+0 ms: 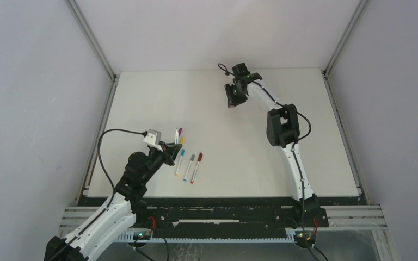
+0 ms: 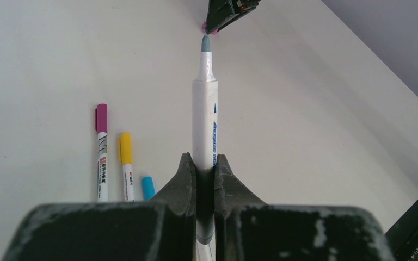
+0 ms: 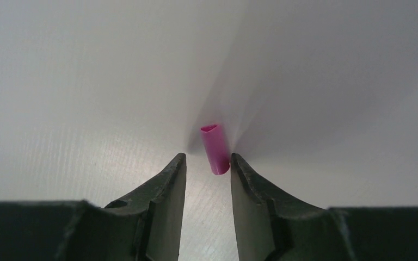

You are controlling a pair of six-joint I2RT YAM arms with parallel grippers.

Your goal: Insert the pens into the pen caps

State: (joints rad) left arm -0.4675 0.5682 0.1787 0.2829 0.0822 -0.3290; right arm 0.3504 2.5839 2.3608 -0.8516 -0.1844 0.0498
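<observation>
My left gripper (image 1: 168,151) is shut on a white pen (image 2: 204,109) with a bare grey-blue tip; in the left wrist view the fingertips (image 2: 185,163) clamp its barrel. My right gripper (image 1: 233,99) hangs over the far middle of the table, open. In the right wrist view (image 3: 208,159) a pink cap (image 3: 214,148) lies on the table with its near end between the fingertips, close to the right finger. Capped pens lie beside my left gripper: magenta (image 2: 102,152), yellow (image 2: 125,163), blue (image 1: 179,162), grey (image 1: 189,167) and red (image 1: 196,167).
The white table (image 1: 305,136) is walled by grey panels at the left, right and back. The right arm's elbow (image 1: 283,125) stands over the table's right half. The right gripper also shows at the top of the left wrist view (image 2: 226,13).
</observation>
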